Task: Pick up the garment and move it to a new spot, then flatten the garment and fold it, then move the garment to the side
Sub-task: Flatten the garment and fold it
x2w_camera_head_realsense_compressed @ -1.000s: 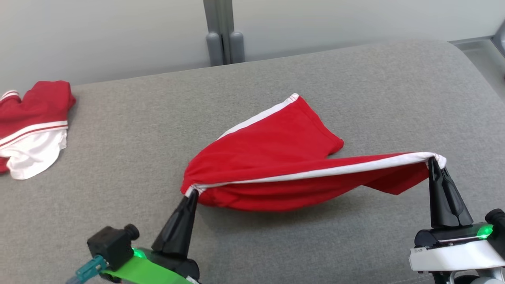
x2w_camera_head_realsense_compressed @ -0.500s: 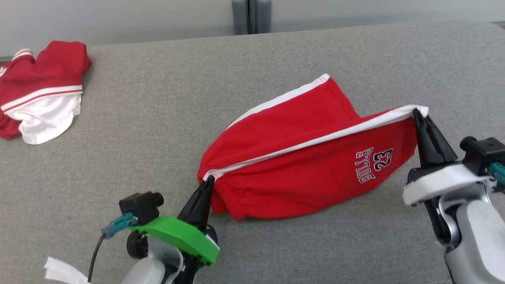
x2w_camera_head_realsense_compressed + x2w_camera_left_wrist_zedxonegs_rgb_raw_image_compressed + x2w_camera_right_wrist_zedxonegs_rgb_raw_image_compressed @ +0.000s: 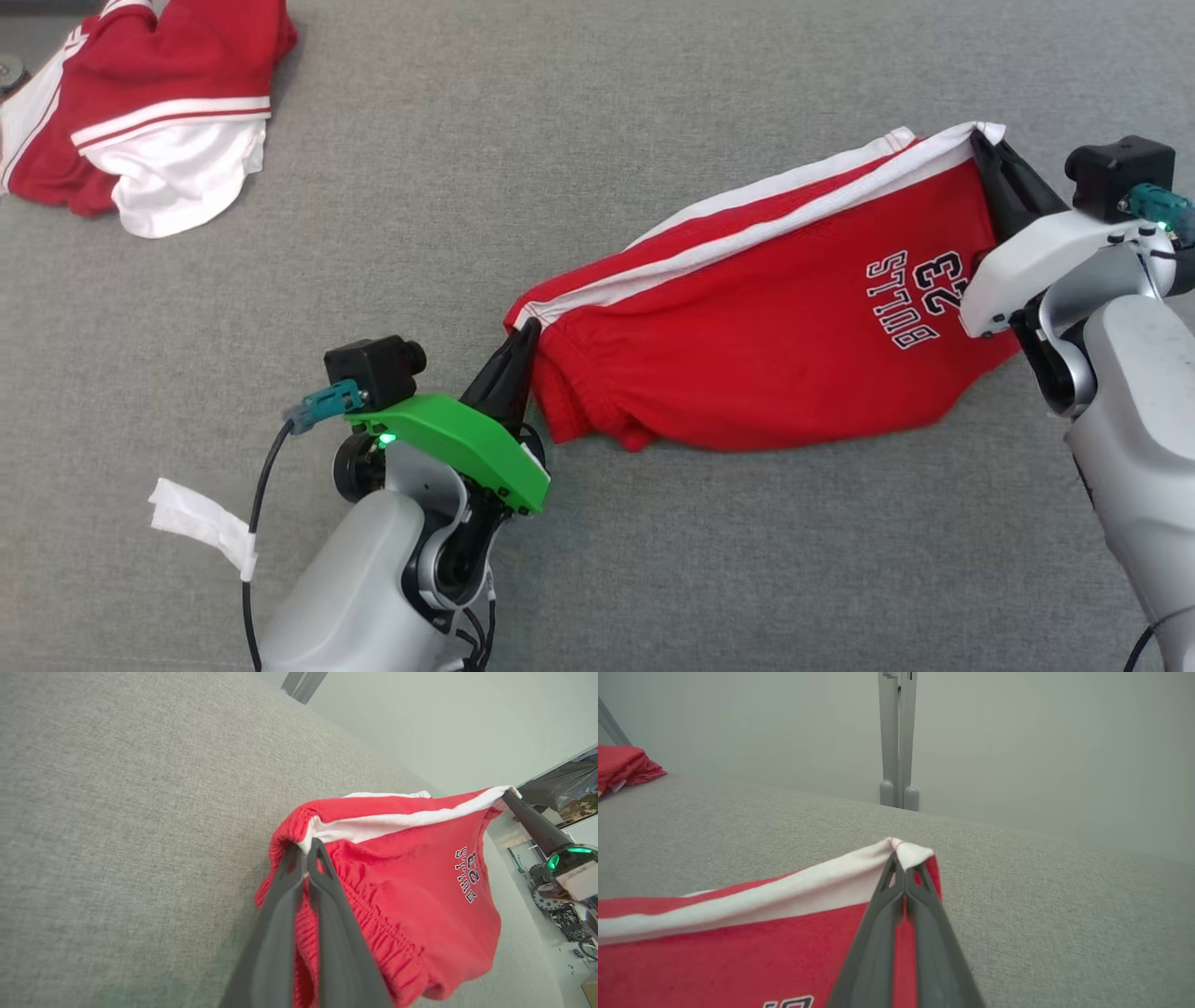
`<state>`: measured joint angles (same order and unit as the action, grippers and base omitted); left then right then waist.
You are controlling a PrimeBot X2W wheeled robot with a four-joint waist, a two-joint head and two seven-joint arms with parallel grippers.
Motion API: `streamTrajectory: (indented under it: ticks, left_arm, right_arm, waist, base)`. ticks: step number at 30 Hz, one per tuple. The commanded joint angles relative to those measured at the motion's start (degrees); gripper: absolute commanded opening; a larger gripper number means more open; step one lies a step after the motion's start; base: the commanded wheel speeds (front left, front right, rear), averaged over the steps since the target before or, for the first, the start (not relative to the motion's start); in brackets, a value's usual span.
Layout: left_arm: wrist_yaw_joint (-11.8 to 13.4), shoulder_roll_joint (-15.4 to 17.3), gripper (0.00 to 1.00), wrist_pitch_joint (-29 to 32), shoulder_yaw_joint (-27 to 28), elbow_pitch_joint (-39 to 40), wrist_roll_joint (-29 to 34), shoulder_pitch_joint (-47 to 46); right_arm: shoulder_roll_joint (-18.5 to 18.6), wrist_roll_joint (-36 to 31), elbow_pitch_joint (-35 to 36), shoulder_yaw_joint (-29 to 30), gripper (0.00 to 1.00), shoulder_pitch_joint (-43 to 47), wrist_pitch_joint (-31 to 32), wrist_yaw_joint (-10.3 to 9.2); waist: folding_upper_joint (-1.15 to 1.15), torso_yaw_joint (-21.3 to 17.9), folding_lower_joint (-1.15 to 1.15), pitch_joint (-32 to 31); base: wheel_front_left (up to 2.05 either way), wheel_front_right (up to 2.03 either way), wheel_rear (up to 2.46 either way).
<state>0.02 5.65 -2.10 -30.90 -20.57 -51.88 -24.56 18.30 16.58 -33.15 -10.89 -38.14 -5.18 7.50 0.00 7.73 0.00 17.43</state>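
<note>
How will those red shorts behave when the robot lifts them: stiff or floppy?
Probably floppy: the red shorts sag between the left gripper and right gripper. Likely light: two pinched corners carry them. Cloth seems unlikely to slip or break.

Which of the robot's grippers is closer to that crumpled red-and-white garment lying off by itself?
Left. The left gripper pinches the shorts at their waistband end, the one toward the crumpled garment; the right gripper holds the opposite end, farther off.
</note>
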Motion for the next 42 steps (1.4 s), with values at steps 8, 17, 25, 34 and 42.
streamTrajectory:
  ticks: [8, 17, 25, 34, 42]
  left_arm:
    - [-1.2, -1.4, 0.00, -1.7, -1.2, -4.0, -0.5, -3.3]
    - [-2.6, -0.7, 1.00, -5.3, -2.0, -4.5, 0.7, -1.8]
    - [-0.9, 3.9, 1.00, -10.5, -0.2, -0.6, 4.1, 1.8]
    - [4.0, 7.4, 1.00, -12.7, 4.0, 5.6, 7.4, 6.8]
    - [5.7, 8.1, 1.00, -13.0, 6.2, 9.1, 8.2, 8.6]
  right_arm:
    - [1.1, 0.8, -11.6, -3.8, 0.00, -8.0, -1.0, -0.01]
    - [1.0, 2.6, -20.6, -7.8, 1.00, -12.1, -4.8, -0.01]
    - [2.0, 4.8, -24.4, -10.5, 1.00, -12.4, -6.8, -0.01]
    - [5.9, 12.0, -25.4, -16.4, 1.00, -7.9, 3.4, -0.01]
    - [9.2, 20.5, -23.4, -18.7, 1.00, -5.2, 11.7, -0.01]
  waist:
    - [0.00, 3.2, 0.00, 2.8]
    - [0.00, 3.3, 0.00, 0.9]
    - [0.00, 3.3, 0.00, -2.8]
    - [0.00, 4.8, 0.00, -6.8]
    - [0.00, 7.7, 0.00, -4.9]
  base:
    - [0.00, 0.00, 0.00]
    - [0.00, 0.00, 0.00]
    - [0.00, 0.00, 0.00]
    - [0.00, 0.00, 0.00]
    - [0.00, 0.00, 0.00]
